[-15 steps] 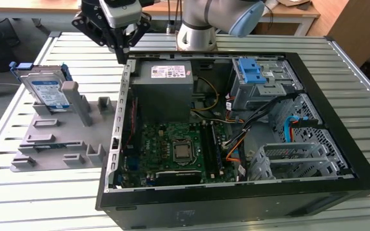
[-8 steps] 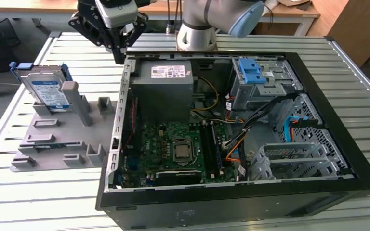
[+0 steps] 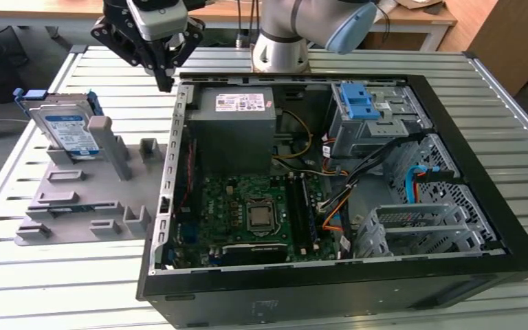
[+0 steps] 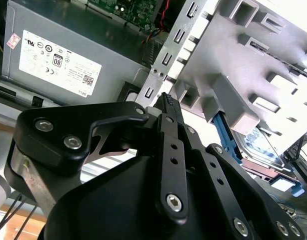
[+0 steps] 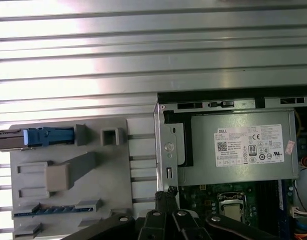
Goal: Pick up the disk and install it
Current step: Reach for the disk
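Note:
The disk [image 3: 68,128], a silver-grey drive with a white-and-blue label in a blue carrier frame, stands on edge in a grey holder [image 3: 80,199] at the exterior view's left, beside the open computer case [image 3: 337,275]. My gripper [image 3: 165,81] hangs above the table near the case's rear corner, to the right of the disk and well apart from it. Its fingers are shut with nothing between them. In the second wrist view the closed gripper [image 4: 166,99] points at the case edge, with the disk [image 4: 258,144] off to one side. The first wrist view has the disk [image 5: 28,138] edge-on in the holder.
Inside the case sit a grey power supply [image 3: 236,120], the motherboard [image 3: 250,210], loose cables and a grey metal drive bay [image 3: 388,127] topped by a blue latch piece [image 3: 361,103]. A second metal cage [image 3: 420,227] lies lower right. The slatted metal table [image 3: 80,289] surrounds everything.

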